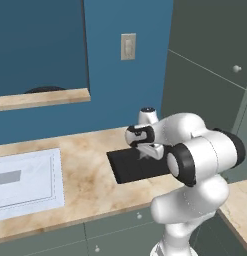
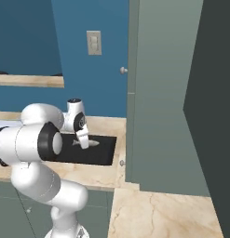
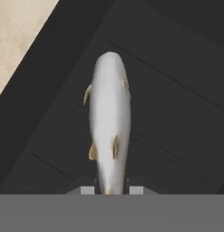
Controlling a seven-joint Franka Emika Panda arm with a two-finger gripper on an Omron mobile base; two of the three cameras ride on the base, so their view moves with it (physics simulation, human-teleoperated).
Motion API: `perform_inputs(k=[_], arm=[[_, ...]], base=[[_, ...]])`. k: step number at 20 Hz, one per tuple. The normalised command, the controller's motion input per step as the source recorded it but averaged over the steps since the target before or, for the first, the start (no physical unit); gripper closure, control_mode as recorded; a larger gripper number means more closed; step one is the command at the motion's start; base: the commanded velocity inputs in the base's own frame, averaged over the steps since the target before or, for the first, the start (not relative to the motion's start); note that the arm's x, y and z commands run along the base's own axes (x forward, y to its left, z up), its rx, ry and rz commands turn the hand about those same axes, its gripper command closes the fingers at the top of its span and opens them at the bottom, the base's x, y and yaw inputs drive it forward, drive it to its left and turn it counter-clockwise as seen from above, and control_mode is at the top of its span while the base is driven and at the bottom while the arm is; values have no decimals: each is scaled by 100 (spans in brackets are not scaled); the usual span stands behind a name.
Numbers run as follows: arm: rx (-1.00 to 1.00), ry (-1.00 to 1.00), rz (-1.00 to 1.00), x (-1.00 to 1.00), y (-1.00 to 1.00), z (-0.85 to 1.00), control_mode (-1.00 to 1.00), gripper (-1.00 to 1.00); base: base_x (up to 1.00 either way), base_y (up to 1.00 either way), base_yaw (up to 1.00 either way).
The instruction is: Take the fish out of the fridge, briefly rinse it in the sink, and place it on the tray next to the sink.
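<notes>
The fish (image 3: 109, 122), silver-white with small yellowish fins, lay lengthwise over the black tray (image 3: 177, 90), its tail end clamped between the 2 fingers (image 3: 87, 190), which were closed on it. In the right base view the fish (image 2: 86, 143) sat low over the tray (image 2: 95, 153) under the gripper (image 2: 82, 139). The tray (image 1: 132, 167) rested on the beige table (image 1: 90, 180), about midway between its front edge and the wall, with the pale sink (image 1: 30, 182) well apart toward the table's left end. A tall grey cabinet (image 2: 158, 93) stood at the table's right end.
</notes>
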Motion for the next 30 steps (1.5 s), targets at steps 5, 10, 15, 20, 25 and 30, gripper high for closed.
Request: perform_inputs(k=[5,10,15,20,25,30], arm=[[0,-13,-1,-34,0,30,-100,-100],[-3,-40,0,-69,0,78,-100,-100],[-17,-62,0,-94,0,100,-100,-100],[-25,-75,0,-100,0,98,-100,-100],[-26,-76,0,-100,1,95,-100,-100],[-28,-77,0,-100,9,92,-100,-100]], base=[[0,0,0],[0,0,0],[0,0,0],[0,0,0],[0,0,0],[0,0,0]])
